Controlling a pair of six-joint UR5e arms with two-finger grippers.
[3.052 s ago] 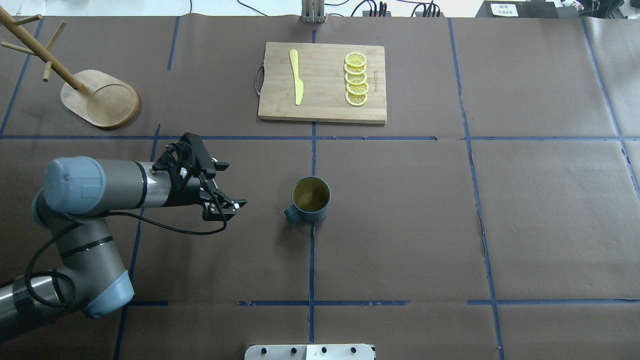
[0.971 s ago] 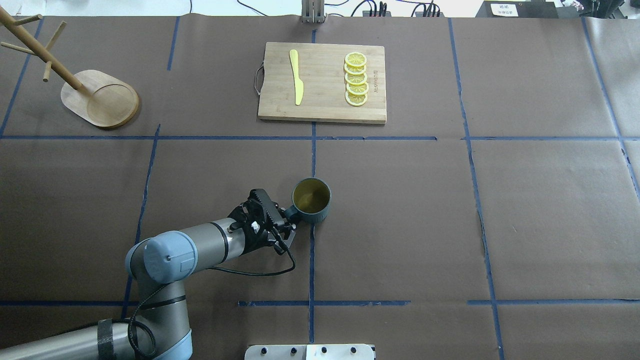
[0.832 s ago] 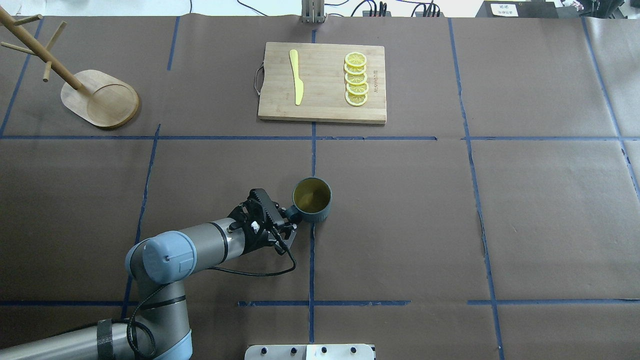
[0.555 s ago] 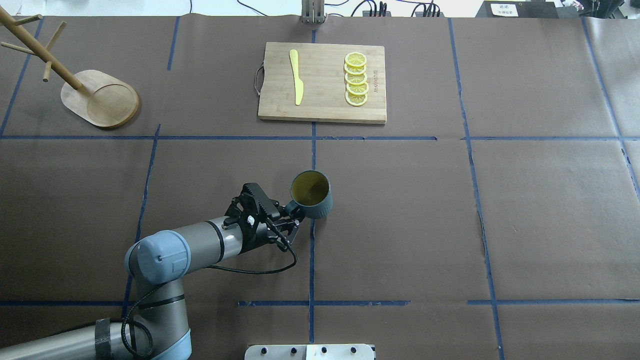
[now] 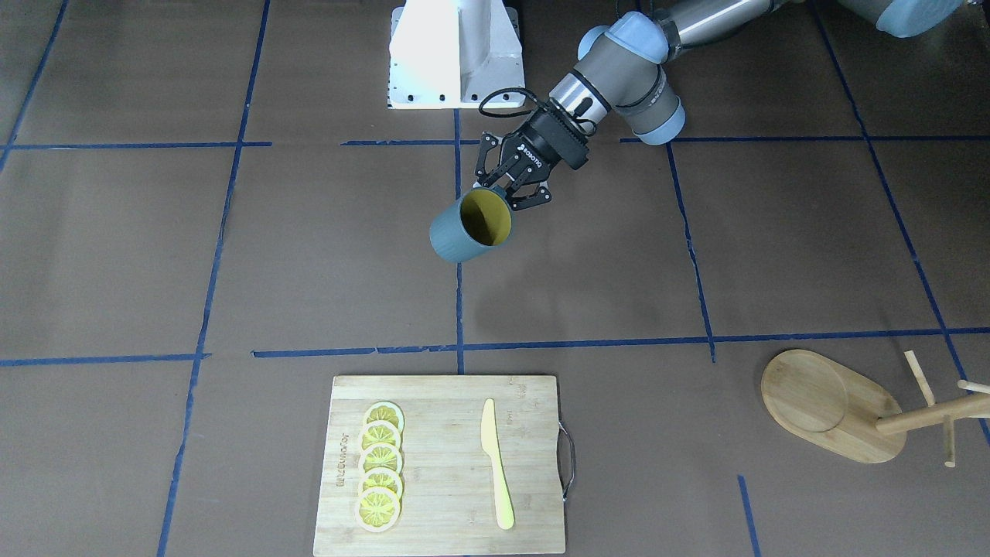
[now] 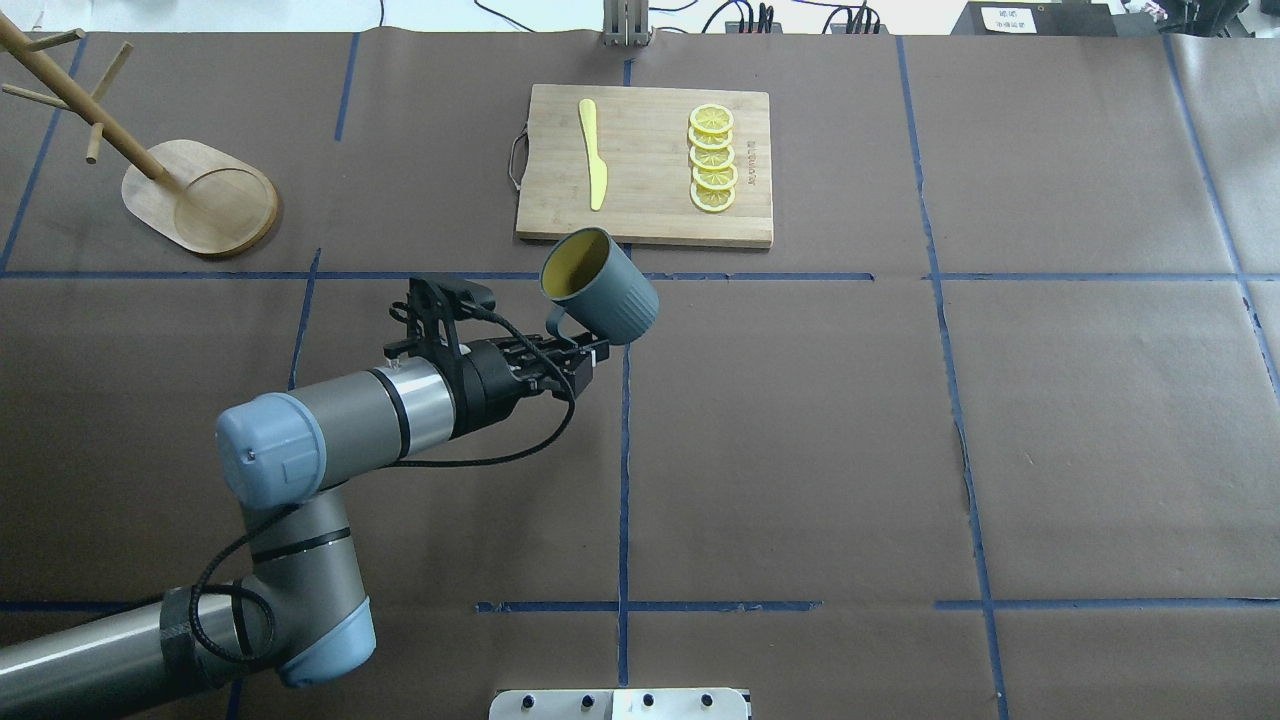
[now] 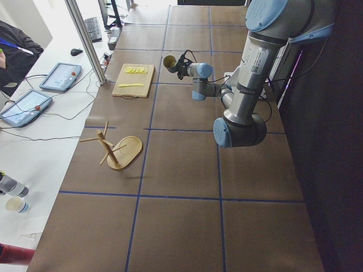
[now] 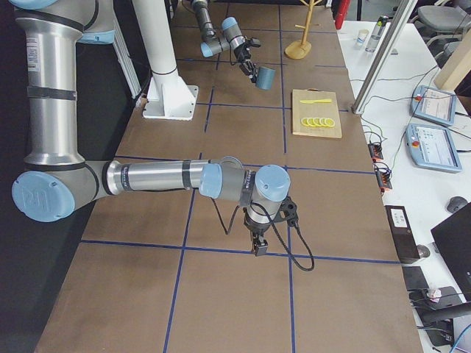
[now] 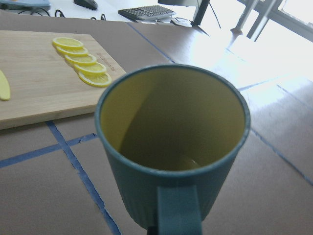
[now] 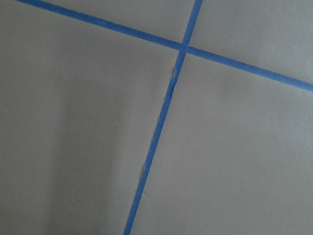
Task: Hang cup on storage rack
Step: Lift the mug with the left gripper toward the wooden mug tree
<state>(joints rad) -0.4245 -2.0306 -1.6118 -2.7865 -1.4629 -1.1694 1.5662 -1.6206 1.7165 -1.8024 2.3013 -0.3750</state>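
**Left wrist-mounted view: cup held by its handle, off the table**

Left wrist-mounted camera is mostly filled by the cup. Its handle is nearest and cut off at the bottom edge, so the grip itself is hidden here. The yellow-olive inside faces the lens. Behind it comes blue tape on the brown table, then the cutting board with lemon slices. Only a tip of the knife shows at the left edge.

In the overhead view the left gripper is clenched on the handle. The cup is tilted, mouth up and toward the far left, and hangs above the table. Its rim overlaps the board's near edge in this view. In the front-facing view its shadow lies apart from it on the table. Lettering on the cup is not readable.

The rack stands in the far left corner, well apart from the cup. The top of its post and some pegs are cut off by the frame.

The right gripper shows only small in the exterior right view, pointing down well above the table. Cannot tell if it is clenched or released. Its wrist camera gives only table and crossing tape.
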